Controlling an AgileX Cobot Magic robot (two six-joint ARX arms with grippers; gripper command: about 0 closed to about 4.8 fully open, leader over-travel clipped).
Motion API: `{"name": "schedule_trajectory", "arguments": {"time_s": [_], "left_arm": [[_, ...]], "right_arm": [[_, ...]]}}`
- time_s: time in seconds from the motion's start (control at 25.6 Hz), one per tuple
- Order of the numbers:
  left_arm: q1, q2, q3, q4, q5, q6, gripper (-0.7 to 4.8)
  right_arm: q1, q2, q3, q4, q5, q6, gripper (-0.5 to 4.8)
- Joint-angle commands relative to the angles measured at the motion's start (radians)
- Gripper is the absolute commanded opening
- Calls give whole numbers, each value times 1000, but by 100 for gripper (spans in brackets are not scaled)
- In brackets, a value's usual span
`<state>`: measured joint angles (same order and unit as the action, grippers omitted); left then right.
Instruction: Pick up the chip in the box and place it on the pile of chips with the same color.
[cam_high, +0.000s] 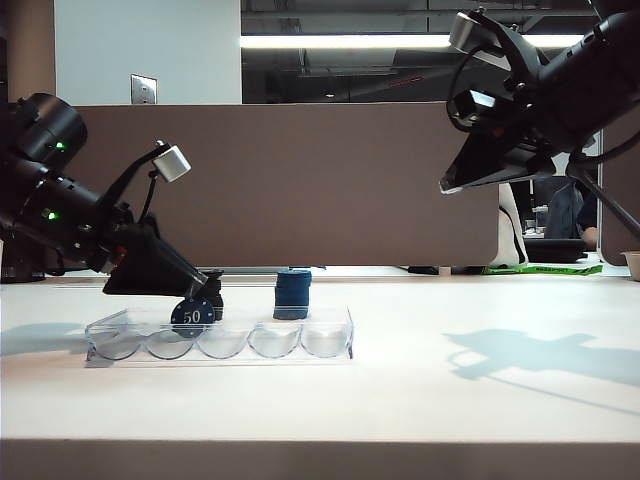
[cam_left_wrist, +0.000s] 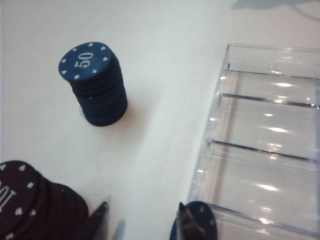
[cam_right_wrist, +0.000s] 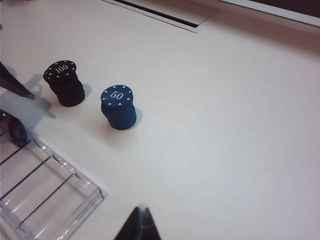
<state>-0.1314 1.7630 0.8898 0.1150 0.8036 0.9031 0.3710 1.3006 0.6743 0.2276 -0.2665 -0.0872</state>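
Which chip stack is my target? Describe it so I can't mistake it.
Behind the long clear plastic tray stand two short chip stacks. The target is the blue stack topped "50"; its neighbour, the black stack, nearer the open left gripper, reads "100".

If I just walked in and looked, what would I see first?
First you'd see the left gripper, open and dipped to the single blue chip marked 50, which stands on edge in the clear box at the table's front. Just behind the box stands the blue pile, with a black pile next to it. The right gripper hangs high up on the right, away from it all.
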Motion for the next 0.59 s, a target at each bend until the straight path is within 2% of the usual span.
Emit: {"name": "schedule_trajectory", "arguments": {"time_s": [0.04,0.35,0.59], "left_arm": [[0,1,5,-5,3,-2,175],[0,0,5,-87,11,5,175],[0,0,5,-95,11,5,174]], "right_arm": [[2,-3,5,16,-5,0,-5],[2,-3,5,16,-2,-4,-5],[2,-3,5,16,-2,-4,-5]]}}
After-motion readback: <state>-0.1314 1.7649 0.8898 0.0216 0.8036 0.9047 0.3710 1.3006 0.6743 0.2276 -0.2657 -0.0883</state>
